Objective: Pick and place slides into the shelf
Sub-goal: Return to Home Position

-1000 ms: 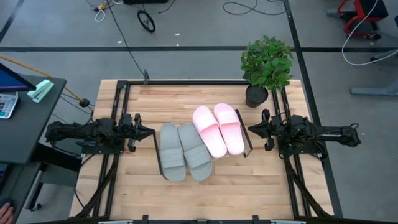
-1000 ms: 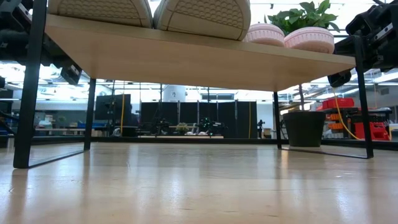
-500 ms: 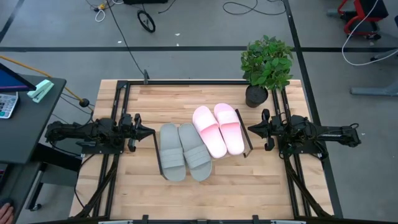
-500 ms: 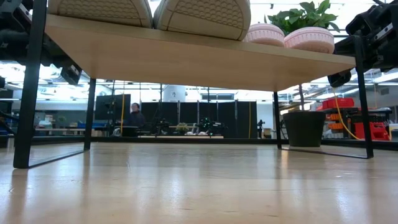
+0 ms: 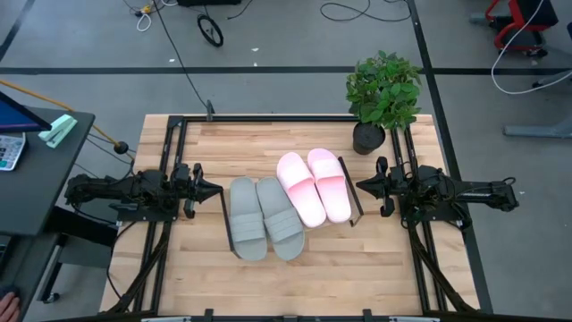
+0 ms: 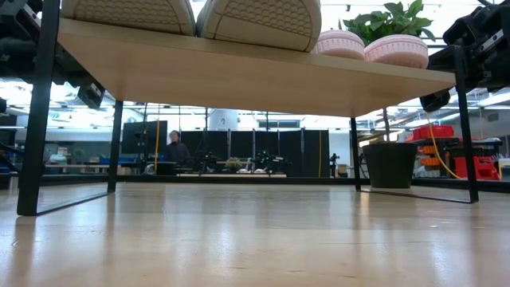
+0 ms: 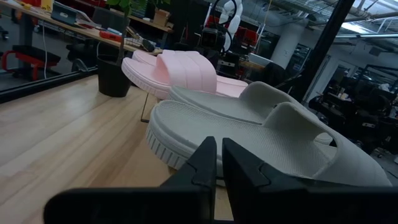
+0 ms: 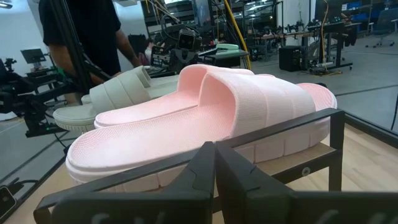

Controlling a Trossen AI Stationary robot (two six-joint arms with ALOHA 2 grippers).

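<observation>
Four slides lie on the shelf [image 6: 239, 76], all side by side: the grey pair [image 5: 268, 215] toward the left arm, the pink pair [image 5: 308, 192] toward the right arm and a little farther back (closer to the potted plant [image 5: 382, 94]). The left gripper [image 5: 213, 189] hovers just beside the shelf's left end, its fingers almost pressed together and holding nothing. The right gripper [image 5: 362, 185] hovers just beside the right end frame, fingers closed, also empty.
</observation>
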